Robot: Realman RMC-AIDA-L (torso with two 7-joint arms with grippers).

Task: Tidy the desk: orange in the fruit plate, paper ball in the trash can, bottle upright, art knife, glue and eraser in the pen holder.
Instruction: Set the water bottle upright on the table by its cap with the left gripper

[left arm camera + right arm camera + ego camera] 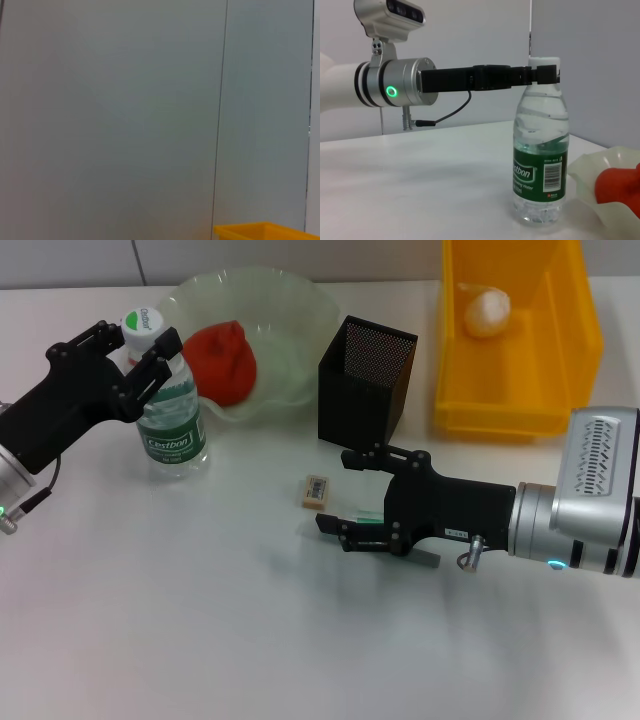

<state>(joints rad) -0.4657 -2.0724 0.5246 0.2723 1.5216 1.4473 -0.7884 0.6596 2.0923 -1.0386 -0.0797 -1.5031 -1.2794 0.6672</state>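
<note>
On a white desk (200, 620), seen from the head camera, the left gripper (132, 352) reaches in from the left at cap height of the bottle (170, 405). The bottle stands upright, and its white cap (142, 324) sits between the two black fingers (158, 355), which are parted around the neck; whether they press on it cannot be told. The right wrist camera shows the same: the left arm (395, 90) is level, and its fingertips meet the bottle just under the cap.

Just right of the bottle is the fruit plate (300, 315), with the orange (222, 362) lying inside it. Next comes the pen holder (365, 380), upright, close beside the plate's rim.

In front of the pen holder, the eraser (316, 491) lies flat on the desk. The right gripper (345, 490) comes in from the right, its jaws spread wide and level. The eraser lies just beyond the fingertips, in line with the gap but not yet between them.

At the far right is the trash can (570, 380), with the paper ball (486, 312) inside it.
</note>
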